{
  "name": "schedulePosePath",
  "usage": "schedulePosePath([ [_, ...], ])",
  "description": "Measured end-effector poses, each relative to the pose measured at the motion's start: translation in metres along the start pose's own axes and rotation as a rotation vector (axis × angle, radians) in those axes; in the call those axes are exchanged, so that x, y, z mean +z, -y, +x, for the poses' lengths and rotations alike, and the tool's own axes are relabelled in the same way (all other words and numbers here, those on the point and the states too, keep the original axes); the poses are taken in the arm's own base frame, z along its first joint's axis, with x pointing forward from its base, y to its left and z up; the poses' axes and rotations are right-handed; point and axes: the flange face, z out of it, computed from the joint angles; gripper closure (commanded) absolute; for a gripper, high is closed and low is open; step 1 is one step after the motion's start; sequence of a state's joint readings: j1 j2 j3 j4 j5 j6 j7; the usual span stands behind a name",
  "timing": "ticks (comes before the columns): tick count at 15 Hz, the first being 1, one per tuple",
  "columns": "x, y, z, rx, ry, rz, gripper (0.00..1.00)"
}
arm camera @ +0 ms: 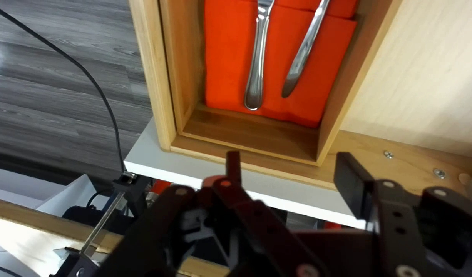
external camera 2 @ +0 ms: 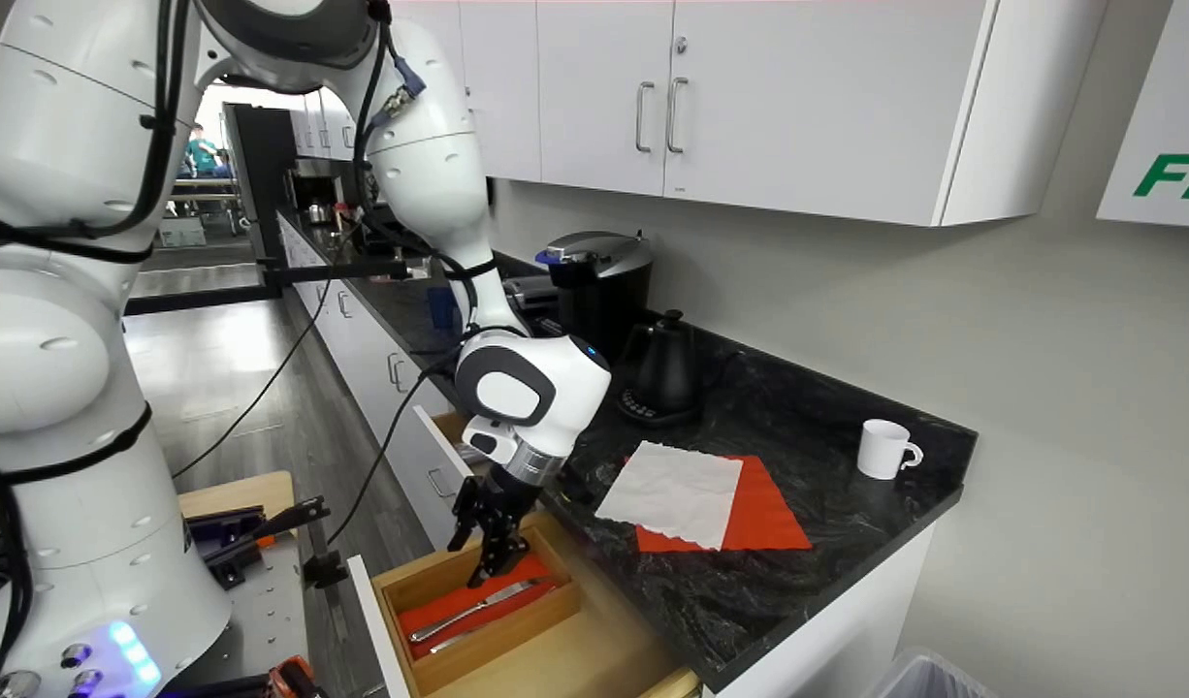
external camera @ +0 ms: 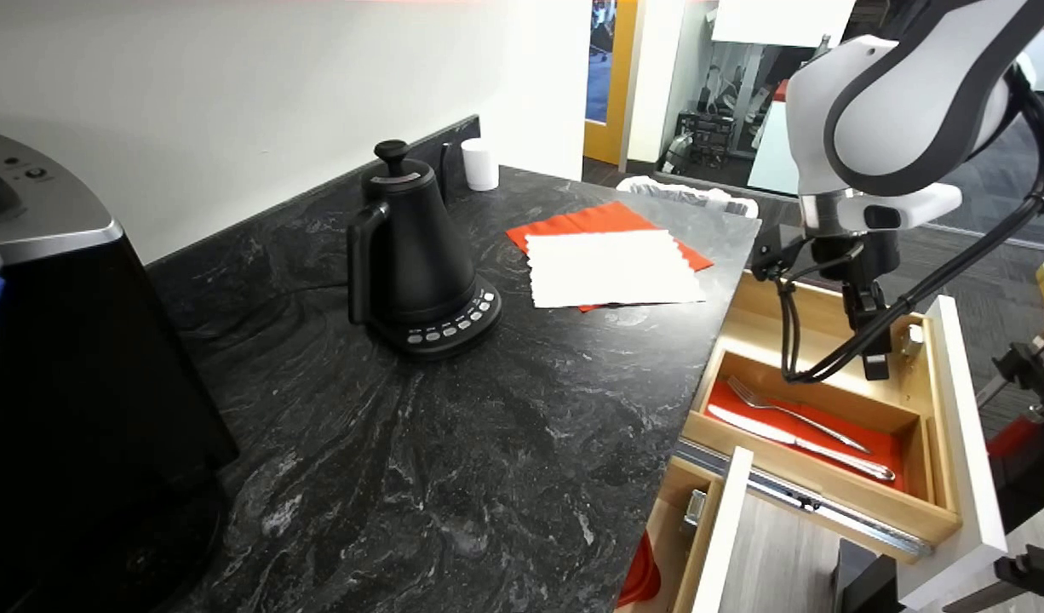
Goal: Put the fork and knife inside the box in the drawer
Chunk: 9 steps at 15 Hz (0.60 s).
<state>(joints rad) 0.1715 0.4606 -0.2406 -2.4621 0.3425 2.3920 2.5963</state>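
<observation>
Fork (external camera: 800,415) and knife (external camera: 794,440) lie boxed, below the claw (arm camera: 292,166) (jaws parted).

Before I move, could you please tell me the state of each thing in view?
Gripper: open, holding nothing
Drawer: open
Box: open-topped, inside the drawer
Fork: lying in the box
Knife: lying in the box
Neighbouring drawer: partly open
Kettle: on its base, lid on
Mug: upright
Upper cabinet doors: shut
White sheet: lying over red sheet
</observation>
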Motion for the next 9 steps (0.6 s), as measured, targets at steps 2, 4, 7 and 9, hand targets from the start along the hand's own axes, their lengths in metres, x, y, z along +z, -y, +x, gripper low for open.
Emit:
schedulePosePath([
  [2,-0.002,0.011,0.005,0.009,-0.008,-0.006,0.16],
  [4,-0.007,0.022,0.01,0.019,-0.013,-0.014,0.03],
  [7,-0.009,0.027,0.012,0.023,-0.012,-0.019,0.01],
  [9,-0.009,0.027,0.012,0.022,-0.013,-0.02,0.01],
])
